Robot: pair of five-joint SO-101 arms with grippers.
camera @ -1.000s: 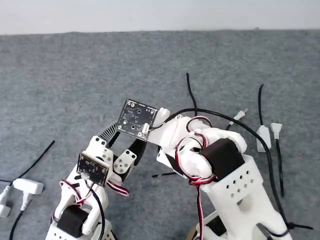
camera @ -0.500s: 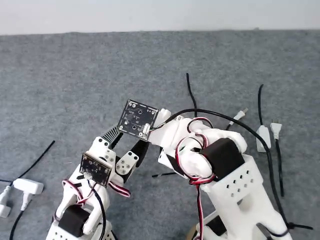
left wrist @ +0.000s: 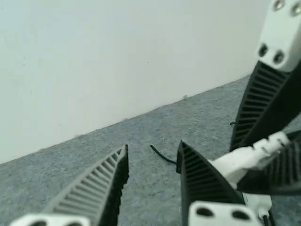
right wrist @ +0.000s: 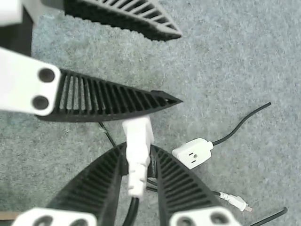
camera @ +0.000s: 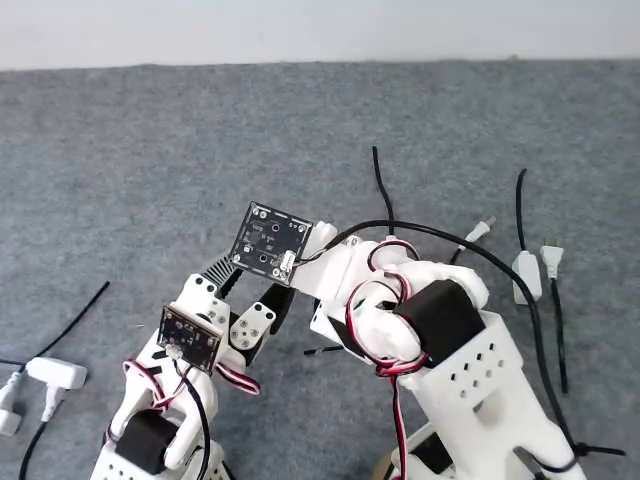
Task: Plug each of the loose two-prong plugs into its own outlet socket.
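Observation:
My right gripper is shut on a white two-prong plug, whose black cable trails back between the fingers. The same plug appears in the left wrist view, just beside my left gripper, which is open and holds nothing. My left gripper sits near the table's middle front, against the right arm's camera board. A white outlet socket lies on the carpet just past the held plug. On the right are another socket and a loose plug.
A third socket and a plug lie at the front left edge. A small plug and black cables trail across the right half of the grey carpet. A white wall stands behind.
The right arm's wrist has shifted slightly left and toward the front with the plug. The left arm has barely moved.

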